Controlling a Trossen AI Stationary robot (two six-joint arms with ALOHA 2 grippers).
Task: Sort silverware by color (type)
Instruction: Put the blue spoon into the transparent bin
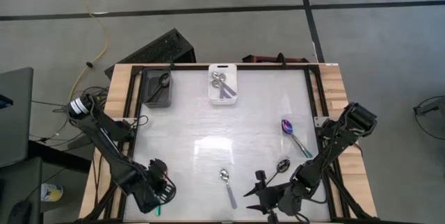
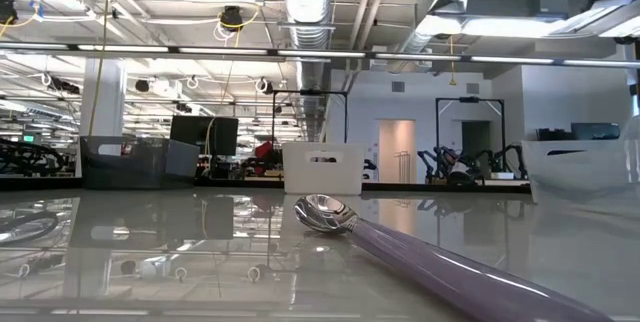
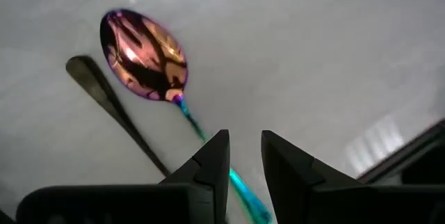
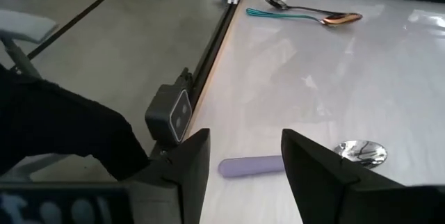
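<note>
A rainbow spoon [image 3: 142,57] with a teal handle [image 3: 240,182] lies next to a black spoon's handle [image 3: 104,92] at the table's near left. My left gripper [image 3: 245,158] is just above them, slightly open, a finger on either side of the teal handle; it also shows in the high view [image 1: 158,195]. A silver spoon with a lavender handle [image 1: 227,184] lies near the front edge. My right gripper [image 4: 245,140] is open and empty, its fingers either side of the lavender handle's end [image 4: 250,165]. A second rainbow spoon [image 1: 295,135] and a black spoon [image 1: 279,168] lie at the right.
A dark bin [image 1: 158,87] with a black spoon and a white bin [image 1: 223,83] with silver spoons stand at the far edge. The table's middle [image 1: 208,133] is bare. The low-view camera unit [image 4: 170,113] sits on the near edge by my right gripper.
</note>
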